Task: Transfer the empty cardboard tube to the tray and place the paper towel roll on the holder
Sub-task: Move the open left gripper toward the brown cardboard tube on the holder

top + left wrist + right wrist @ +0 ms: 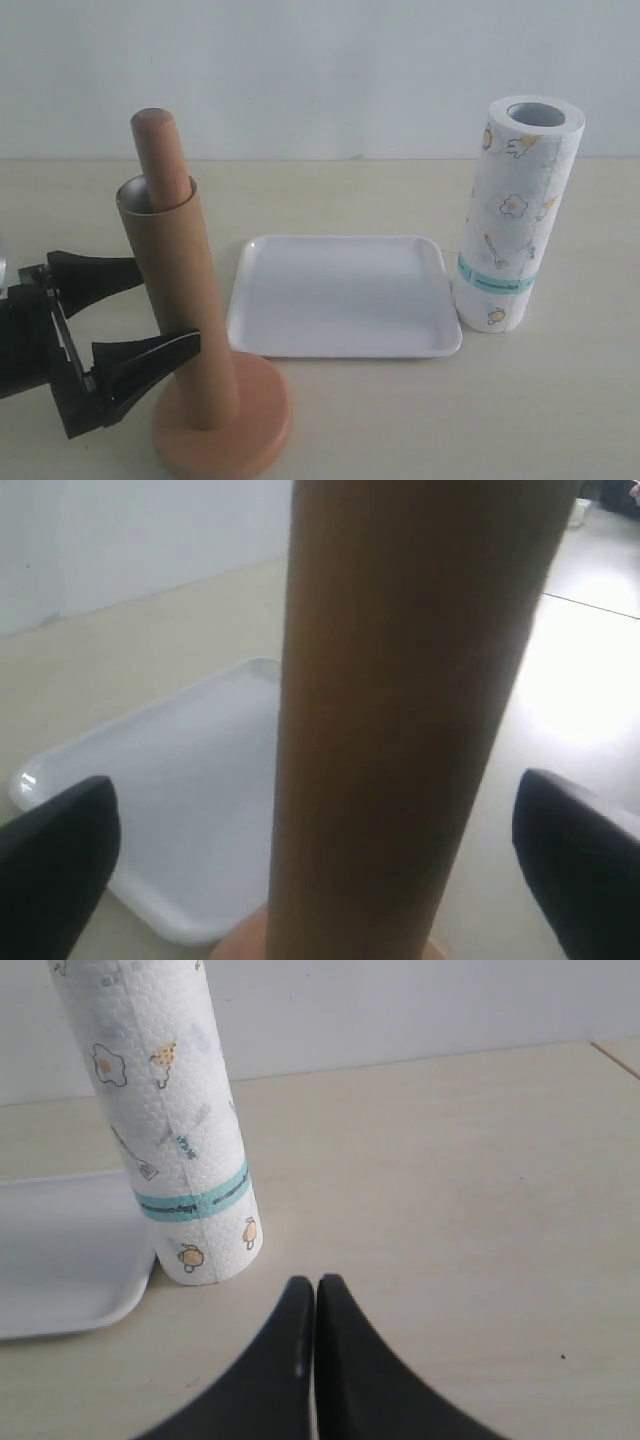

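Note:
The empty cardboard tube (182, 300) stands upright, slipped over the dowel of the holder (160, 150), whose round top pokes out above it. My left gripper (169, 305) is open, one finger on each side of the tube's lower half, not touching it. In the left wrist view the tube (400, 730) fills the middle between the two black fingers (60, 870). The tray (345, 295) lies flat in the centre with nothing in it. The paper towel roll (510, 220) stands upright at the tray's right edge. My right gripper (316, 1285) is shut on nothing, short of the roll (170, 1130).
The holder's disc base (222, 425) sits near the front edge, close to the tray's front left corner. A pale wall runs along the back of the beige table (400, 420). The right arm is not seen in the exterior view.

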`<action>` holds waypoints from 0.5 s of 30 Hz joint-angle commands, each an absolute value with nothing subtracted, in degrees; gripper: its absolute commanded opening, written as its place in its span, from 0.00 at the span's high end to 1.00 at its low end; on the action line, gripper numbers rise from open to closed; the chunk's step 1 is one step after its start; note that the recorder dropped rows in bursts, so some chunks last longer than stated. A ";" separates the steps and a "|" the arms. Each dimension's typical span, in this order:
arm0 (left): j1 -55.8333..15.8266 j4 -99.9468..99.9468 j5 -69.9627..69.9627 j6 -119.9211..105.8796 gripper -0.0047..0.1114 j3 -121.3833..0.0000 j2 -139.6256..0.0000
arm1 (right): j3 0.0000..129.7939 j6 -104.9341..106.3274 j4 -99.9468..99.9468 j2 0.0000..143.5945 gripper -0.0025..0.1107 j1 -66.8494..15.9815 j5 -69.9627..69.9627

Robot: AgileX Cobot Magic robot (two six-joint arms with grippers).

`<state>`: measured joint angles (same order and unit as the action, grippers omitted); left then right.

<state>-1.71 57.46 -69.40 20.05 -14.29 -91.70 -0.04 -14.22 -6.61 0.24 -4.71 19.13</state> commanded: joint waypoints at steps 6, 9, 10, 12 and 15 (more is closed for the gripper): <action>-2.02 58.93 -69.96 19.84 0.11 -17.77 -97.38 | 0.00 -14.36 -6.83 0.00 0.98 -4.54 18.87; -2.02 59.65 -69.96 20.21 0.11 -18.31 -97.91 | 0.00 -14.36 -6.83 0.00 0.98 -4.54 18.87; -2.02 59.65 -69.96 21.13 0.11 -18.44 -98.04 | 0.00 -14.36 -6.83 0.00 0.98 -4.54 18.87; -2.02 59.65 -69.96 21.79 0.11 -18.53 -98.04 | 0.00 -14.36 -6.83 0.00 0.98 -4.54 18.87; -2.02 59.75 -69.96 22.24 0.21 -18.53 -98.04 | 0.00 -14.36 -6.83 0.00 0.98 -4.54 18.87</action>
<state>-1.71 59.51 -69.40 21.36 -18.21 -97.71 -0.04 -14.22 -6.61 0.24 -4.71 19.13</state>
